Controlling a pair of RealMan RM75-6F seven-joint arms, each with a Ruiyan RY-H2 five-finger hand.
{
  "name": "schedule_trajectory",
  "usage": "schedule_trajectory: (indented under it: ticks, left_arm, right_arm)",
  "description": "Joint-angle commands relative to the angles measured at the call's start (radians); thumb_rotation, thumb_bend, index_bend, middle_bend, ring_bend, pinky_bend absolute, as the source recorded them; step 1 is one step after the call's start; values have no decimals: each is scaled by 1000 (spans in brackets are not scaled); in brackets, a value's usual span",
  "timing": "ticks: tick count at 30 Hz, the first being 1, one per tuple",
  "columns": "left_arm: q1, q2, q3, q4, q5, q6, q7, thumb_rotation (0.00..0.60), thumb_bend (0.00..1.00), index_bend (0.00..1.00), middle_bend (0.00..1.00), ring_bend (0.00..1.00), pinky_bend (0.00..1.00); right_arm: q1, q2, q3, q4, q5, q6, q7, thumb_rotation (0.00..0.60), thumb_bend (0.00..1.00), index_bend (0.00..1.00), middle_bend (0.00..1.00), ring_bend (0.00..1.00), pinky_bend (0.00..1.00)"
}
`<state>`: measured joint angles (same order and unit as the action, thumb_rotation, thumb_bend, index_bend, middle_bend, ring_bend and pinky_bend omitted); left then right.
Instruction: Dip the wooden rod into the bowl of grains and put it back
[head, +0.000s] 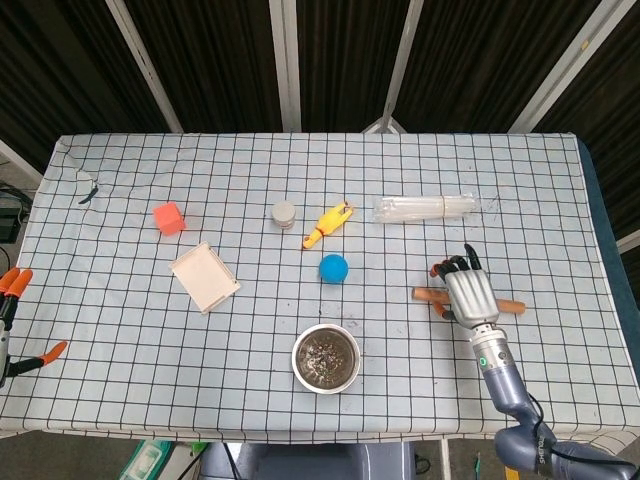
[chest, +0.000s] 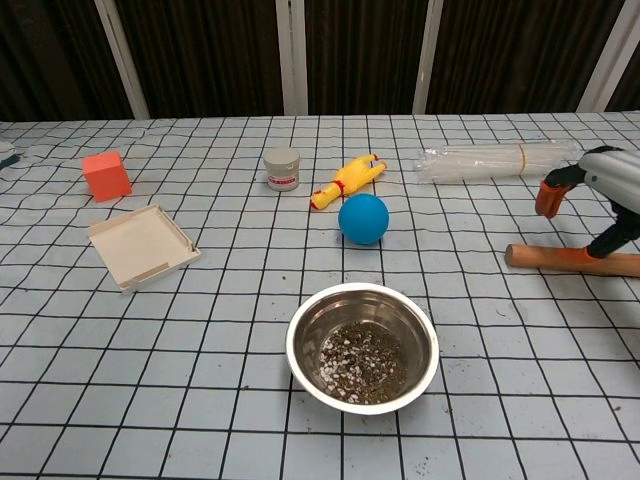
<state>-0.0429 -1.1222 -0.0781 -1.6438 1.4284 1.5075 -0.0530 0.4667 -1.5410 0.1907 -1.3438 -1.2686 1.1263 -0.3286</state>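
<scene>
Nearby: blue ball (head: 334, 268), plastic sleeve (head: 427, 208); neither blocks wooden rod (head: 426, 294).

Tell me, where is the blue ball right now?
In the head view the round blue ball lies mid-table, just below the yellow rubber chicken and above the steel grain bowl.

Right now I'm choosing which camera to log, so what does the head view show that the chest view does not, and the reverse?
Only the head view shows the left hand off the table's left edge, the right forearm, the rod's far end, and the whole checked tablecloth. Only the chest view shows the grains in the steel bowl clearly, plus a fingertip down at the wooden rod. Both show the right hand over the rod, and the blue ball.
</scene>
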Motion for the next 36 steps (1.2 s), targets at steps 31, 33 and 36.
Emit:
schedule_trajectory:
  ticks: [31,33,36]
  left_arm:
    - [-8,7,1,-9,-18,-24,-2,600,62,0,0,0,0]
    - [-8,8,1,-9,-18,-25,-2,600,62,0,0,0,0]
    - [-8,8,1,-10,-19,-25,-2,600,62,0,0,0,0]
  right_arm:
    - [51,-48,-16,90,71,-87,-13,600,307,471,403,255,0]
    - [52,-48,-17,90,76,-90,-16,600,308,471,403,255,0]
    - [53,-47,-21,90,81,-93,-23,600,313,477,413,263,0]
